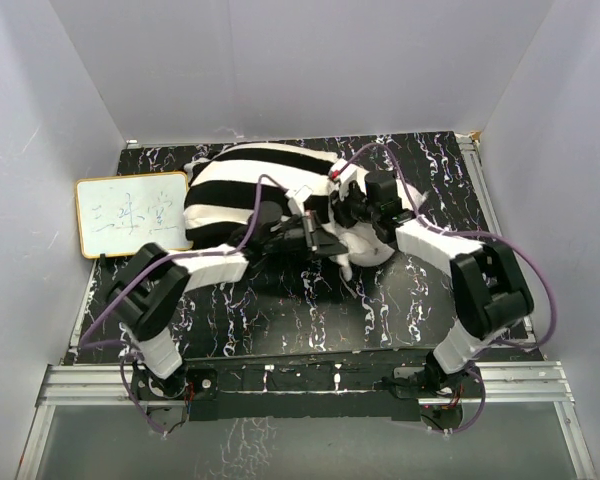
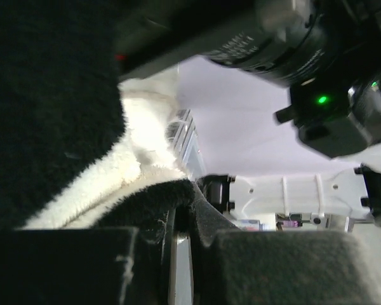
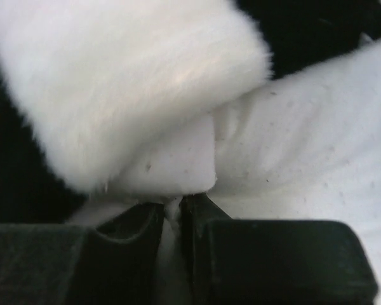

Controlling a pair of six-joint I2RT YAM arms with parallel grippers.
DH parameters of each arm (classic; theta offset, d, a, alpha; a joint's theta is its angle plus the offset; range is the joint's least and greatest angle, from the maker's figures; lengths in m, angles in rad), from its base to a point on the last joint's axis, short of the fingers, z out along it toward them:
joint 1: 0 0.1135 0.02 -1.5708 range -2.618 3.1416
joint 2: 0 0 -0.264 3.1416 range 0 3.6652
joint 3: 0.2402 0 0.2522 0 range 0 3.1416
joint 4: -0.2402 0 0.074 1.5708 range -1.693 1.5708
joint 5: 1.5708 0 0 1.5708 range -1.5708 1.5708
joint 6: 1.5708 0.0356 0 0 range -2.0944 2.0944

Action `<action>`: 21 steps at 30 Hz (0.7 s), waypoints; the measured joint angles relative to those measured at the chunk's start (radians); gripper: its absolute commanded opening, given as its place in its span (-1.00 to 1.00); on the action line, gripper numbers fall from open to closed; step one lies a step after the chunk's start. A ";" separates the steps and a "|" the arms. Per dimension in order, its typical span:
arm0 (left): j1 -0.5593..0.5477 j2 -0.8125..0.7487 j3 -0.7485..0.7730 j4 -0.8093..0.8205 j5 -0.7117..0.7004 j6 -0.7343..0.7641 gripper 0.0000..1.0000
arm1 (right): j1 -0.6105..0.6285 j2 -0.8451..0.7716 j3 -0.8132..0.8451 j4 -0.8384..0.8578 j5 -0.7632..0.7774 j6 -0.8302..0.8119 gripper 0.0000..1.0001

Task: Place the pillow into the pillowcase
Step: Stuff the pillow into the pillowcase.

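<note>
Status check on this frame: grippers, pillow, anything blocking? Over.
Left gripper shut on pillowcase edge; right gripper shut, pinching pillow fabric. Pillow mostly inside, one white end out. Nothing blocking; whiteboard sits off to the left.

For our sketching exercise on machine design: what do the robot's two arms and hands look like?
The left arm and the right arm are chains of boxy white links with black joint housings, each trailed by a thin purple cable. The left hand and the right hand each end in two dark, blocky, matte fingers. A small green light glows on one black housing.
</note>
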 measured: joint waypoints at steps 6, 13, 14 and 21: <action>-0.127 0.209 0.144 0.120 -0.080 -0.073 -1.00 | -0.096 0.142 0.006 0.323 0.044 0.403 -0.82; -0.134 0.166 -0.146 0.240 -0.093 -0.077 -0.11 | -0.175 0.131 -0.085 0.388 -0.357 0.365 0.25; -0.122 0.138 -0.168 0.211 -0.081 -0.062 0.07 | -0.177 0.108 -0.081 0.323 -0.406 0.286 0.38; -0.033 -0.154 -0.116 -0.215 -0.042 0.155 0.43 | -0.246 -0.095 0.109 -0.364 -0.558 -0.352 0.64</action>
